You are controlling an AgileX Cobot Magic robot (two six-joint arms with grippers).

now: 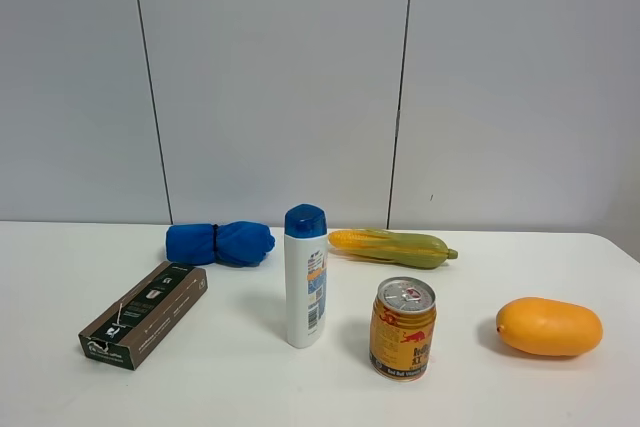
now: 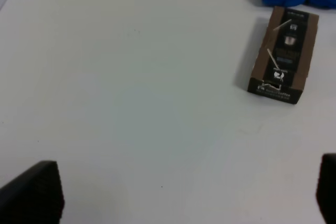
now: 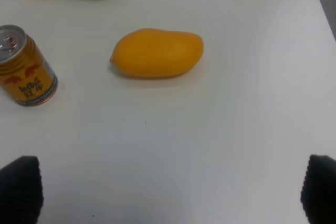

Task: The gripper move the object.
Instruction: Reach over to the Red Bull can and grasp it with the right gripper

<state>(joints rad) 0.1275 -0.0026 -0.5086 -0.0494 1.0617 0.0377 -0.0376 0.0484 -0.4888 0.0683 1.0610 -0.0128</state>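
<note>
The gold-yellow drink can (image 1: 403,329) with a red logo and silver pull-tab top stands upright on the white table (image 1: 250,387), right of the white bottle. It also shows in the right wrist view (image 3: 23,69). No arm shows in the exterior high view. My right gripper (image 3: 170,195) is open and empty, its black fingertips (image 3: 21,187) far apart, short of the can and the mango. My left gripper (image 2: 189,192) is open and empty over bare table, its fingertips (image 2: 34,192) wide apart.
A white shampoo bottle (image 1: 305,277) with a blue cap stands left of the can. An orange mango (image 1: 549,326) lies to its right. A corn cob (image 1: 392,247) and blue cloth roll (image 1: 219,243) lie behind. A brown box (image 1: 145,314) lies at left.
</note>
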